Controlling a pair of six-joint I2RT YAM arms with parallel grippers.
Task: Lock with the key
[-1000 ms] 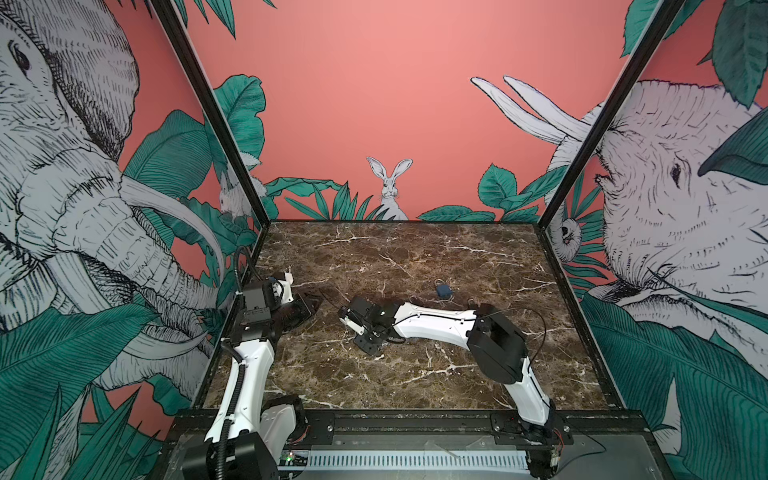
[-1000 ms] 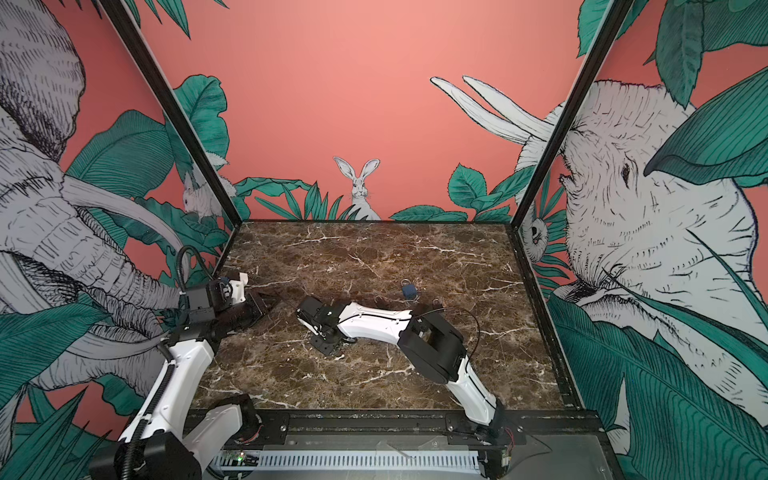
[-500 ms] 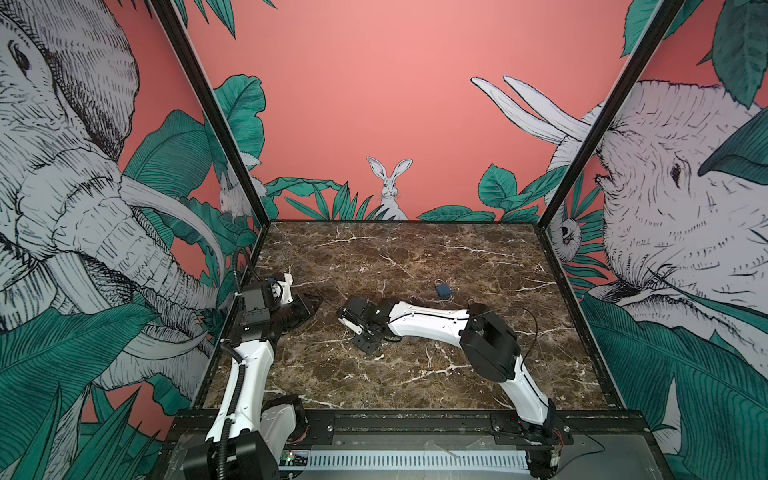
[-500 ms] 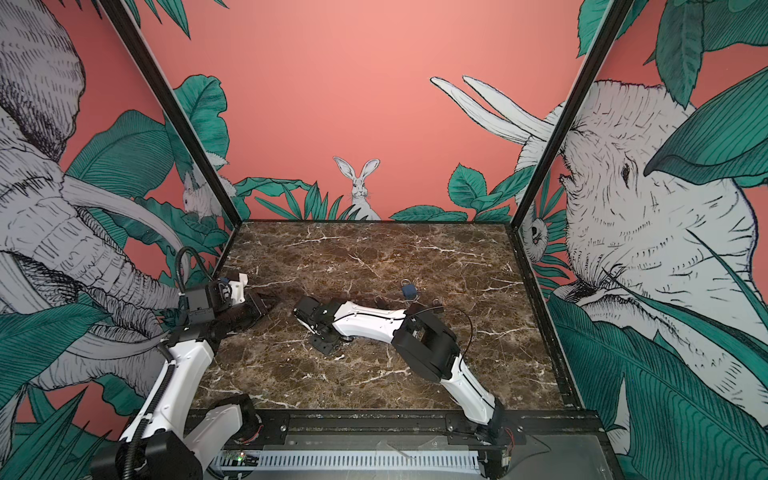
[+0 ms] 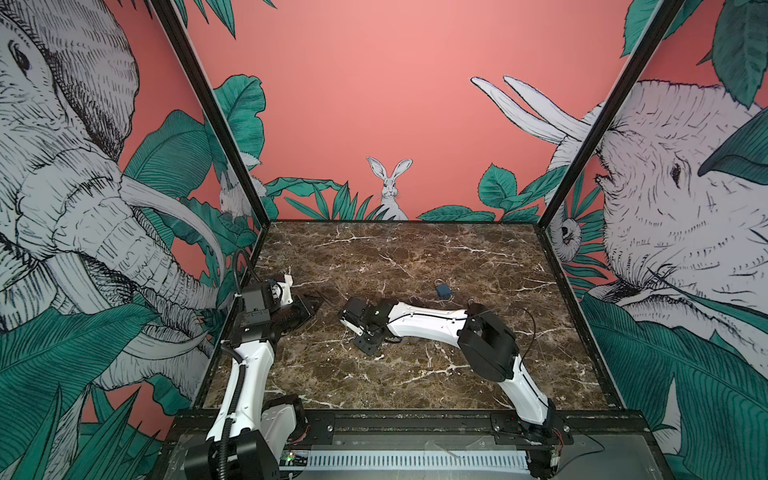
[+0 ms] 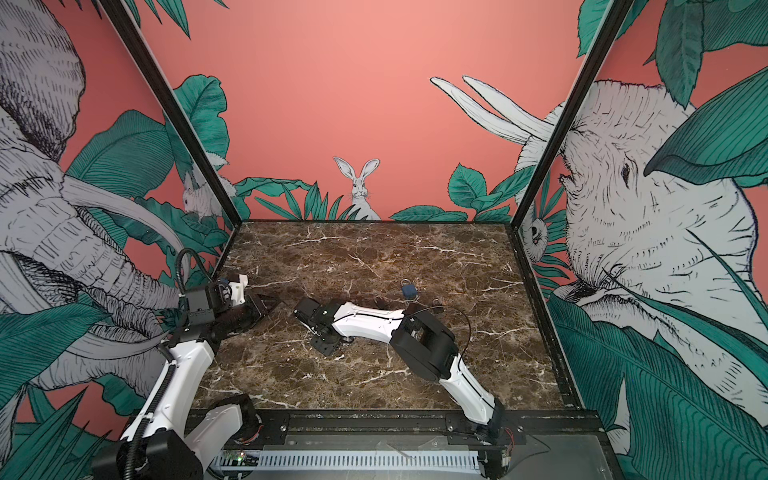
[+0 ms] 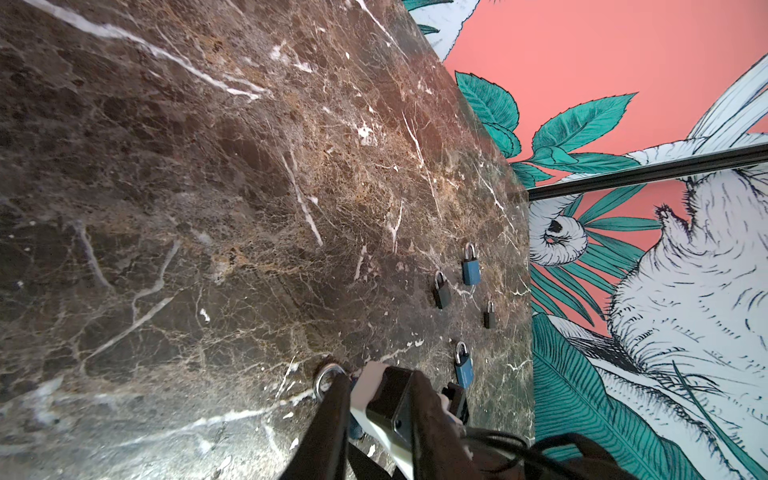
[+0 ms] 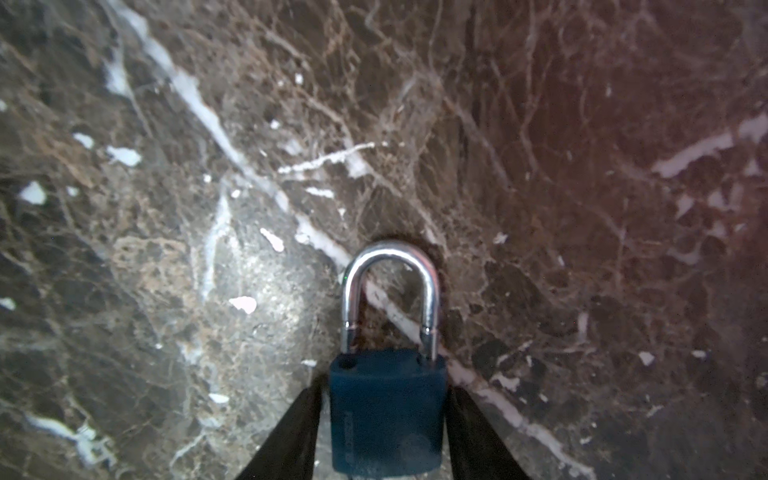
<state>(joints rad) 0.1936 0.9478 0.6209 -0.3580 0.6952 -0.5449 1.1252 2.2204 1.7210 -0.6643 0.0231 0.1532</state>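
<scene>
A blue padlock [image 8: 386, 415] lies flat on the marble table [image 8: 166, 208]. Its steel shackle [image 8: 390, 282] is raised, with one leg out of its hole. My right gripper [image 8: 384, 388] is part open around the padlock's body, one dark finger along each side. In both top views the right gripper [image 5: 368, 345] [image 6: 326, 345] points down at the table's middle and hides the lock. My left gripper [image 5: 309, 309] [image 6: 270, 305] hovers just left of it. In the left wrist view the left gripper [image 7: 379, 376] has its fingers [image 7: 332, 415] a little apart with nothing between them, and the shackle [image 7: 328, 376] shows beside one tip. The key is out of view.
Several other padlocks lie toward the right side of the table: a blue one [image 7: 471, 270], a dark one [image 7: 442, 289], a small dark one [image 7: 490, 316] and another blue one [image 7: 463, 368]. One blue lock [image 5: 444, 289] [image 6: 409, 289] shows in both top views. Patterned walls enclose three sides.
The right arm's elbow has drifted slightly left while its gripper stayed low at the same spot. The left arm has not visibly moved.
</scene>
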